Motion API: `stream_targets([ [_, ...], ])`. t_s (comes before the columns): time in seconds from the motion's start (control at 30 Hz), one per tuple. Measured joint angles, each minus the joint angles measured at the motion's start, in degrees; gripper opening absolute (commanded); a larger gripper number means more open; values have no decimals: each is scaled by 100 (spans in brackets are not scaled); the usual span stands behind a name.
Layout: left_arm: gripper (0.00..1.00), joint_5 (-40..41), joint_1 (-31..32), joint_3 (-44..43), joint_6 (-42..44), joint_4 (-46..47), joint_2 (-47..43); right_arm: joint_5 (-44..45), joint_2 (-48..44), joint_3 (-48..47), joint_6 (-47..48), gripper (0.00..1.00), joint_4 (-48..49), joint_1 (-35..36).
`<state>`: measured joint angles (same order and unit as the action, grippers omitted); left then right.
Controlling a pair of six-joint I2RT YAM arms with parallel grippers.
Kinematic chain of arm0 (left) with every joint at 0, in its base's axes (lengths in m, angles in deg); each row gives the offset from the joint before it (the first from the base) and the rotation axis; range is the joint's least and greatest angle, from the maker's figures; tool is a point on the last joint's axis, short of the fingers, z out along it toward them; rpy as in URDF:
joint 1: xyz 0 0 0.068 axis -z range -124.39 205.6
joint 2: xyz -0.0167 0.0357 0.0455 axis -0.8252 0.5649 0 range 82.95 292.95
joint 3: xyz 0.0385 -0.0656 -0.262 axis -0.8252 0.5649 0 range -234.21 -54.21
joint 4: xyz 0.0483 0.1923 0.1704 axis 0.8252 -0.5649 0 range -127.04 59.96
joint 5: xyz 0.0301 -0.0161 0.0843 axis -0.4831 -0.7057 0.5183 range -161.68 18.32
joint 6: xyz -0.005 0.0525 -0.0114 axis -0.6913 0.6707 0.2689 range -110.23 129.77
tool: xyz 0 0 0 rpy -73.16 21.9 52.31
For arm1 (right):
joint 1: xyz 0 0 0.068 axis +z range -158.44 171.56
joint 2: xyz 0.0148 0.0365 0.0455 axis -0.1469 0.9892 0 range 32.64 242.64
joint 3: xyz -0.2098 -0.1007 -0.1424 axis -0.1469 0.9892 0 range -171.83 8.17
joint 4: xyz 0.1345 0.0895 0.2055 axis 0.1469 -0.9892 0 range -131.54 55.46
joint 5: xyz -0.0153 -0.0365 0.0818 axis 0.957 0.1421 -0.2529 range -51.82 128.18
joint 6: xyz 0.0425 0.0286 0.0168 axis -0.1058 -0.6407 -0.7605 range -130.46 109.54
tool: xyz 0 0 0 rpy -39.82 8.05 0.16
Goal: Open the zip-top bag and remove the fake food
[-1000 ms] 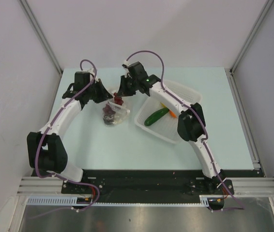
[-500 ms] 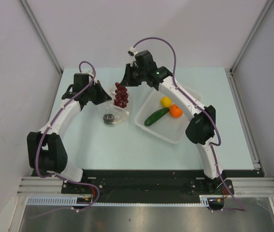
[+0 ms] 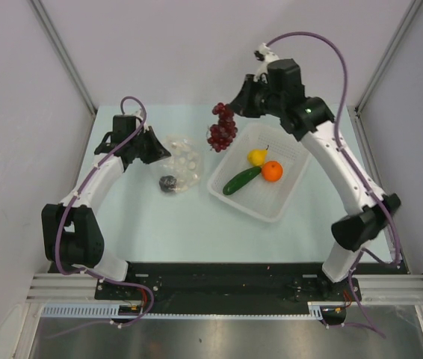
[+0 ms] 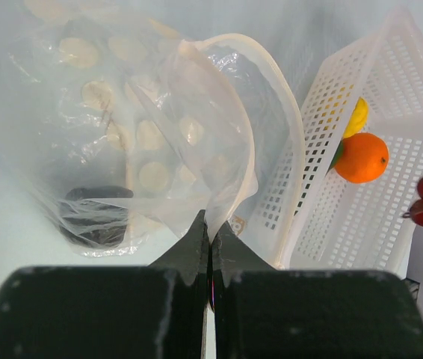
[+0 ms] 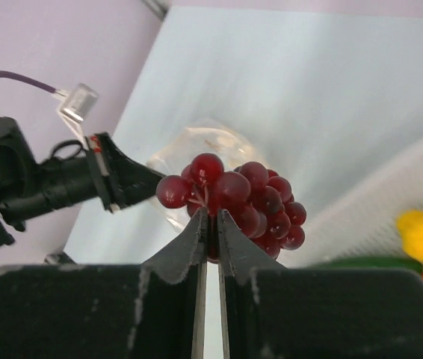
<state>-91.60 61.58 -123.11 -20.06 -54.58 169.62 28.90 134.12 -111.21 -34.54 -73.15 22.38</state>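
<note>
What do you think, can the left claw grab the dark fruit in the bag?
Probably not: the left claw is shut on the zip-top bag, and the dark fruit sits inside, under plastic.

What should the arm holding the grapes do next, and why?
Probably swing the right tool a little to its right and lower the grape bunch into the white basket. The bunch hangs just outside the rim, and the cucumber, orange and yellow fruit already lie there.

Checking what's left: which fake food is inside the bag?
The small dark round fruit in the zip-top bag. Cucumber, orange and yellow fruit lie in the basket; the grape bunch hangs from the right claw.
</note>
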Motion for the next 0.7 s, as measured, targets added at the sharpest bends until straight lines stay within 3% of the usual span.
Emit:
stream_targets([
  [0.27, 0, 0, -7, 0, 22, 0, 0, 203, -1751, 2581, 26, 11, -120, -636],
  [0.5, 0, -2, -15, 0, 26, -2, 0, 236, -1812, 3825, -26, 12, -520, -643],
  [0.57, 0, -11, -15, 0, 28, -2, 0, 249, -1679, 3858, -26, 19, -601, -643],
  [0.67, 0, -33, -15, 0, 31, -2, 0, 262, -1353, 3858, -28, 40, -586, -645],
  [0.7, 0, -35, -15, 0, 28, -2, 0, 269, -1237, 3858, -28, 52, -577, -645],
])
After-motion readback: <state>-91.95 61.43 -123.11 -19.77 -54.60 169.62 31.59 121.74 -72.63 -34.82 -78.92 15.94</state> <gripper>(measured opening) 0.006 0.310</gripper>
